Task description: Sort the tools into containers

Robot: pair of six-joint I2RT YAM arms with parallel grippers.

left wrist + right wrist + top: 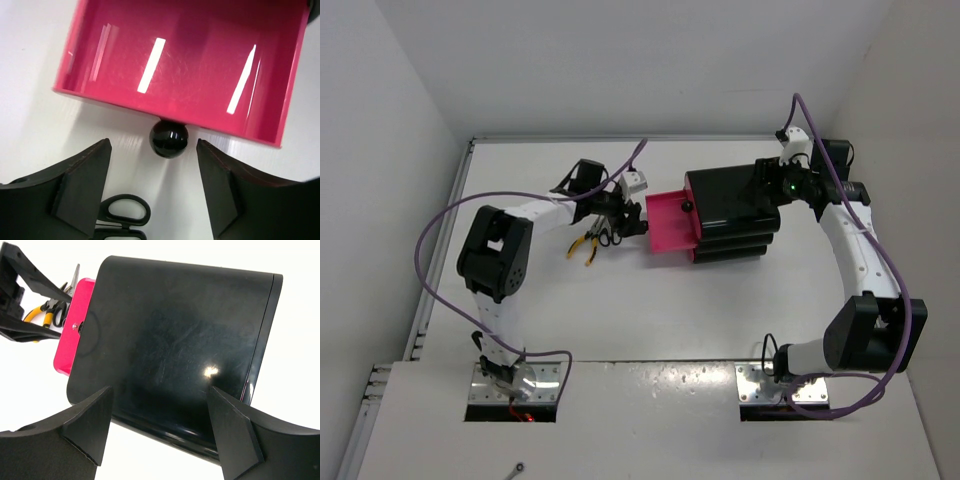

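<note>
while agape, left jaws before knob (169,138)

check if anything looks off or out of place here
Nothing spilled or damaged. One pink drawer stands pulled out of the black box, empty, while the pliers and scissors lie loose on the table beside it, not yet sorted.

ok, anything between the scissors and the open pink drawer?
No loose object visible. The scissors lie just short of the front wall of the drawer; only that wall, its knob and the left gripper sit between. The left gripper hangs open over the gap.
</note>
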